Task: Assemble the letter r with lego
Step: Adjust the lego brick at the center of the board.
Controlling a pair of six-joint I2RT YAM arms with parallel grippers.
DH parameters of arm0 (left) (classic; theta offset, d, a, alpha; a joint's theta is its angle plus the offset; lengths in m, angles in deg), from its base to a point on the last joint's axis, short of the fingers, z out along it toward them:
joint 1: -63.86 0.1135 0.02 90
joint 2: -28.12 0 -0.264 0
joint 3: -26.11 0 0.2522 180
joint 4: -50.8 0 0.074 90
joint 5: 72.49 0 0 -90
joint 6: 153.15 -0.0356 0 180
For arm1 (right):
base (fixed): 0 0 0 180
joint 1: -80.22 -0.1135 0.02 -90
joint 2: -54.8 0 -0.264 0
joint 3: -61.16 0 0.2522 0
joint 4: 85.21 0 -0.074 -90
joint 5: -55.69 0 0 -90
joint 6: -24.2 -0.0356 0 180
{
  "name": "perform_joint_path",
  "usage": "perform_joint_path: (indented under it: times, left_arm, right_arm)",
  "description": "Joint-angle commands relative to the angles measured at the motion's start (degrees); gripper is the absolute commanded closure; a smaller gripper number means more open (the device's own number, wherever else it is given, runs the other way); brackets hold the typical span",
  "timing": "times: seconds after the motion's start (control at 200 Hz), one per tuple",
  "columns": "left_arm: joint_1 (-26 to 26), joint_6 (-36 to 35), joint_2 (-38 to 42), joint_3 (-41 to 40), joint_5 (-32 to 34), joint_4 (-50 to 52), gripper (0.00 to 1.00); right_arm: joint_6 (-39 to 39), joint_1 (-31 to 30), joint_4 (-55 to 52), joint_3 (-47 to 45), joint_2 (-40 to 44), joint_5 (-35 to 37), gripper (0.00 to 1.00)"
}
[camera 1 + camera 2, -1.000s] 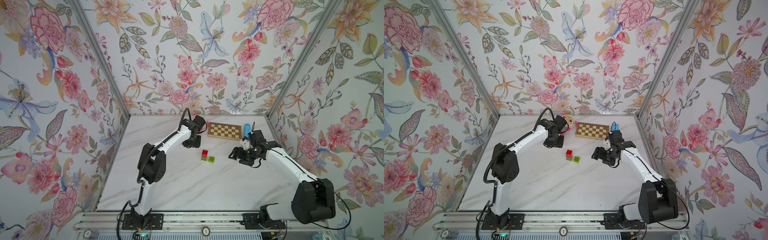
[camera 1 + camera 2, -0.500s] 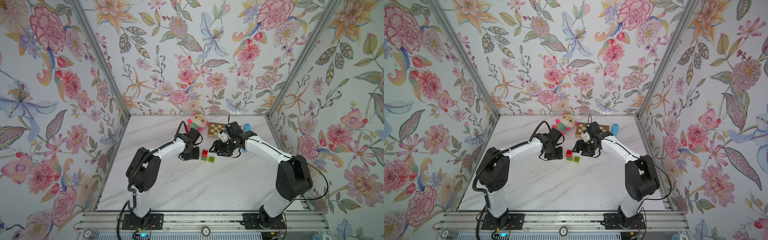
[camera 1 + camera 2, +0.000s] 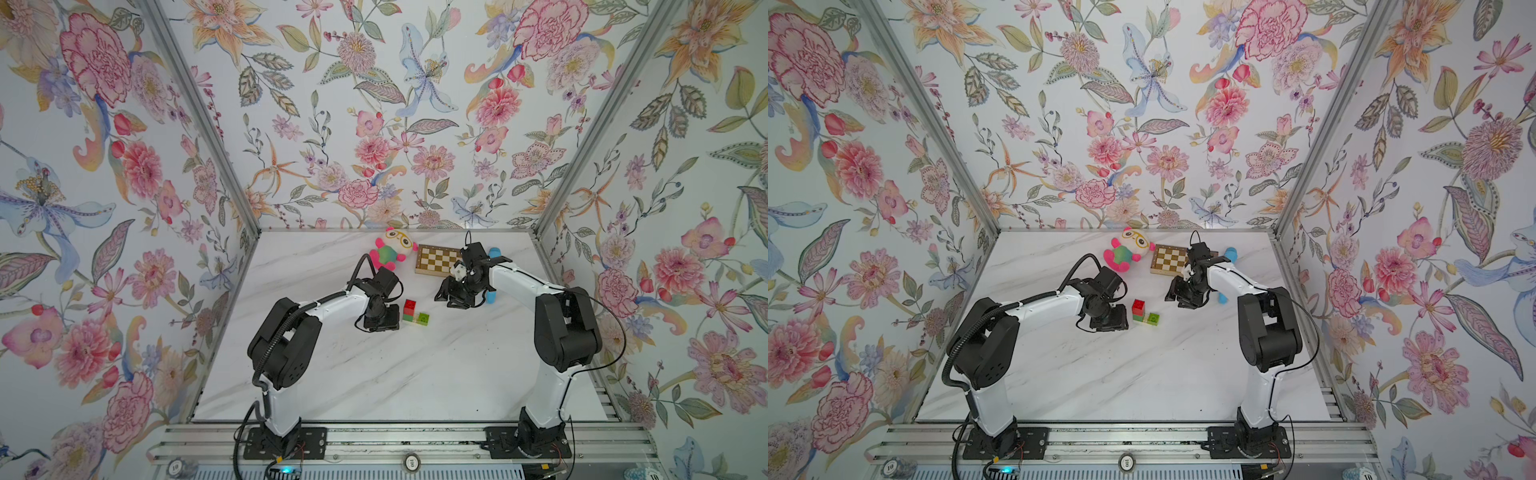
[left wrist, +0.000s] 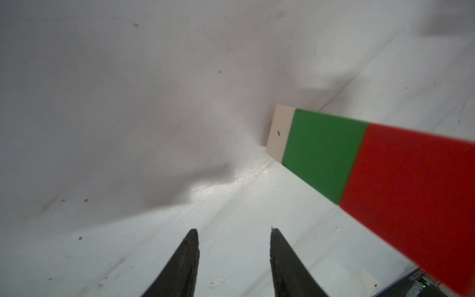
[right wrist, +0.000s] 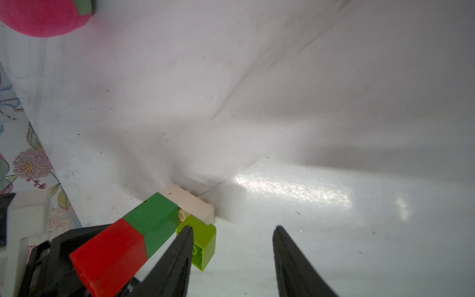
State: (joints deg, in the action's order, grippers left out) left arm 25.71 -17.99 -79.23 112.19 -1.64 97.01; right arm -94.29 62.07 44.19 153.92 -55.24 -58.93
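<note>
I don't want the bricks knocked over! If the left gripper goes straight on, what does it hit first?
Probably the bare table; the left gripper aims beside the lego stem, though depth is unclear.

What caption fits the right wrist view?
Open right gripper next to the red, green, white and lime lego stack on the white table.
</note>
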Motion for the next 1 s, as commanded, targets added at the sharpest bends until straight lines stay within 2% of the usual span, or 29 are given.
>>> perform_joint_path:
  times: [0.0,0.335,0.535,0.771,0.996]
  left_arm:
    - [-1.7,1.4,1.5,-1.3,-1.5,-2.1,0.53]
    - [-3.1,4.5,0.9,-6.2,-1.6,-7.5,0.54]
    - [-3.1,6.8,0.2,-8.8,-1.6,-11.3,0.55]
    - [-3.0,5.9,-0.2,-7.4,-0.3,-10.5,0.55]
    - [-3.0,6.1,1.2,-10.5,-0.4,-11.5,0.56]
  right_arm:
    - [1.8,-1.6,-1.1,3.2,0.4,0.2,0.46]
    - [3.9,-6.1,-5.2,10.3,-1.7,-0.8,0.46]
    - [3.5,-8.3,-5.4,7.5,0.8,-0.8,0.46]
    - [2.9,-9.8,-5.4,5.4,2.9,-0.4,0.48]
    - [2.6,-10.6,-5.4,3.5,4.8,-0.3,0.48]
